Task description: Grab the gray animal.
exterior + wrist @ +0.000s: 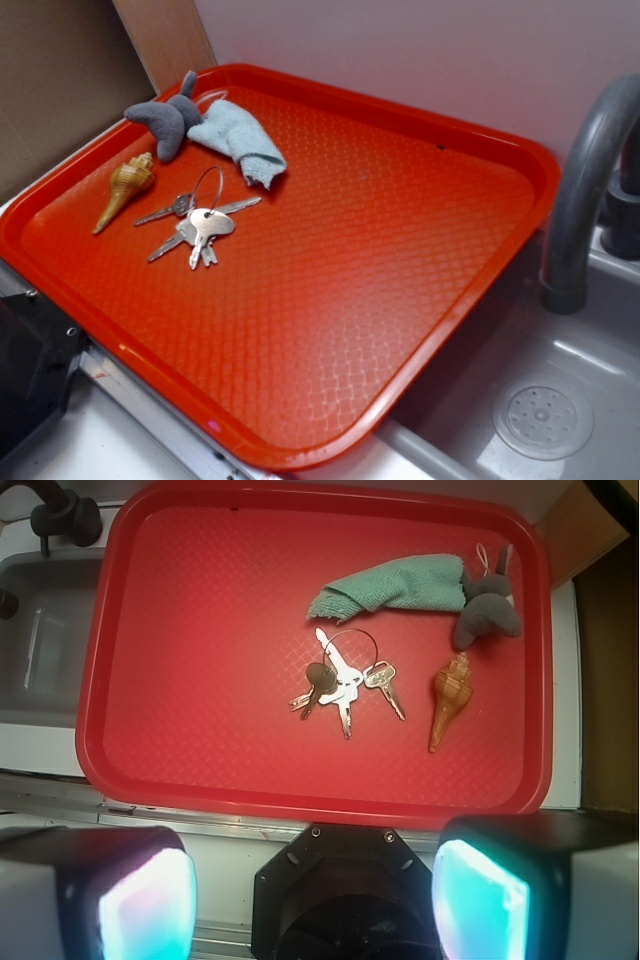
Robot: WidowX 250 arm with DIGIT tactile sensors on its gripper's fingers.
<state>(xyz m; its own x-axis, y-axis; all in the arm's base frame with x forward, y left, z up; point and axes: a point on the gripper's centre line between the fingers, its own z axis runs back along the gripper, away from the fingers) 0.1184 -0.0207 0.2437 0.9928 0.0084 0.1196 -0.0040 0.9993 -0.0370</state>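
The gray animal [168,118] is a small dark gray plush with curved limbs and a thin white loop. It lies in the far left corner of the red tray [400,260], touching a pale blue cloth [238,140]. The wrist view shows the gray animal [485,610] at the tray's upper right. My gripper [315,905] hangs above the tray's near edge, far from the toy. Its two glowing pads [145,905] stand wide apart with nothing between them. The exterior view does not show the gripper.
A tan spiral seashell [125,188] and a bunch of keys [200,225] on a ring lie near the toy. A gray sink [560,400] with a curved faucet [585,190] sits to the right. A brown board [165,40] stands behind the tray.
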